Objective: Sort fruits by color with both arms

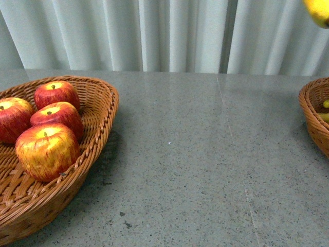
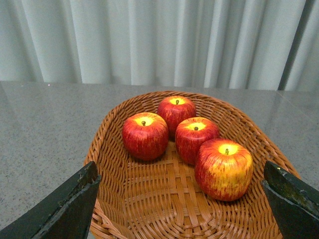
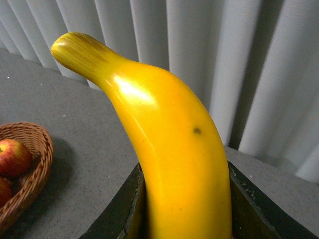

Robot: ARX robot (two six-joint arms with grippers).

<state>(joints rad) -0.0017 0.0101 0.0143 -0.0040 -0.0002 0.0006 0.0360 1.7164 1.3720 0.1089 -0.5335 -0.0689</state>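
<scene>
Four apples already in left basket; left gripper above them, fingers wide, empty. Right gripper clamps banana, held high over right basket, which probably holds bananas; drop left

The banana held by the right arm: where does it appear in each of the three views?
Front view: only its tip shows, in the top right corner, banana.
Left wrist view: not in it.
Right wrist view: it fills the middle, between the two fingers.
Shared landmark: the apple basket.
</scene>
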